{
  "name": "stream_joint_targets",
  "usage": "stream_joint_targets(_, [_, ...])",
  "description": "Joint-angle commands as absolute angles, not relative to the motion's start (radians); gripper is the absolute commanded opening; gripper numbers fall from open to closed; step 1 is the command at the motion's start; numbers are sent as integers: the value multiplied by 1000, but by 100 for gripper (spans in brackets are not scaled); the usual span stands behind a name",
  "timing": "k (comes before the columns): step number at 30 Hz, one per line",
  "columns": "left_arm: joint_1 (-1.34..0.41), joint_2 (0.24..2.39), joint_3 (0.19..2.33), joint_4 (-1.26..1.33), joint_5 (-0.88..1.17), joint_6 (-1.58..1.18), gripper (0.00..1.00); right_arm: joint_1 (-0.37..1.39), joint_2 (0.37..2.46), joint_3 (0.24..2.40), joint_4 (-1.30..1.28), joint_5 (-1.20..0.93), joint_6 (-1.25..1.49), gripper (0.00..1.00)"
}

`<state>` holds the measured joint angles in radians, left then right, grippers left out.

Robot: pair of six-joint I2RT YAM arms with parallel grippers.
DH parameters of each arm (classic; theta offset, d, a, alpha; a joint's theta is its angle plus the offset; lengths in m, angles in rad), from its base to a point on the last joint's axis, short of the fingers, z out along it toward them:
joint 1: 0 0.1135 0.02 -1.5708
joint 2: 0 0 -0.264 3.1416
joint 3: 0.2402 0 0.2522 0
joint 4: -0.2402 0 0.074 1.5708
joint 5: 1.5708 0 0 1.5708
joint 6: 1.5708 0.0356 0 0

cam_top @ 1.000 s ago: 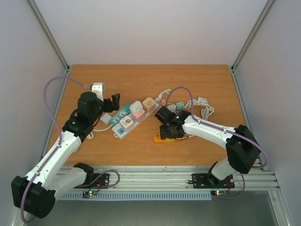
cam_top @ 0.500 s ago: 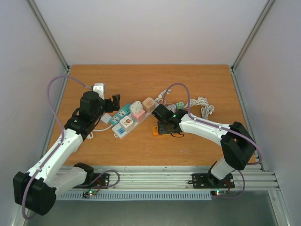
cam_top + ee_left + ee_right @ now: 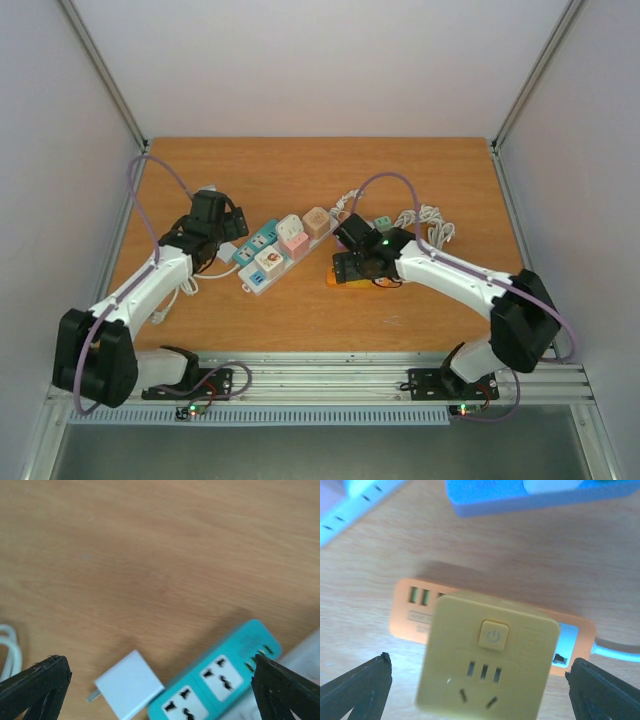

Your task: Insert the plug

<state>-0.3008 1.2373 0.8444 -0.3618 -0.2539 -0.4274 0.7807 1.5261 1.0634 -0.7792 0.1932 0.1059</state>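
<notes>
Around the yellow adapter (image 3: 487,655), right claw (image 3: 477,682) gapes, untouching.

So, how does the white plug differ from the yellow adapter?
The white plug lies loose on the table, prongs sideways; the yellow adapter sits on the orange strip. The white plug's face is plain; the yellow adapter's has a button and sockets. Both are squarish blocks.

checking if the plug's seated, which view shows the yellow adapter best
Right wrist: the yellow adapter sits large on the orange power strip, button and sockets clear. Top external hides most of it under the right arm; left wrist doesn't show it.
</notes>
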Motion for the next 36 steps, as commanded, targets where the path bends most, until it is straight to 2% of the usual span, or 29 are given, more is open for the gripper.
stream_joint_targets(1, [-239, 1314, 859, -406, -310, -555, 99, 779, 1411, 1107, -789, 175, 91, 96])
stream_joint_targets(4, [-203, 1360, 813, -356, -252, -608, 98, 779, 1342, 1090, -761, 142, 81, 96])
stream_joint_targets(8, [-177, 1409, 778, -337, -214, -654, 91, 778, 1260, 1051, -718, 97, 94, 95])
stream_joint_targets(12, [-175, 1444, 777, -341, -217, -685, 90, 779, 1210, 1013, -699, 75, 107, 94])
stream_joint_targets(18, [-172, 1525, 799, -357, -208, -761, 89, 779, 1174, 965, -684, 58, 105, 94])
stream_joint_targets(27, [-172, 1589, 859, -432, -219, -836, 77, 779, 1174, 940, -667, 38, 107, 93])
stream_joint_targets(30, [-172, 1579, 859, -435, -225, -844, 77, 779, 1177, 939, -667, 44, 106, 93])
stream_joint_targets(36, [-172, 1581, 855, -379, -131, -795, 85, 779, 1187, 945, -664, 42, 103, 93])
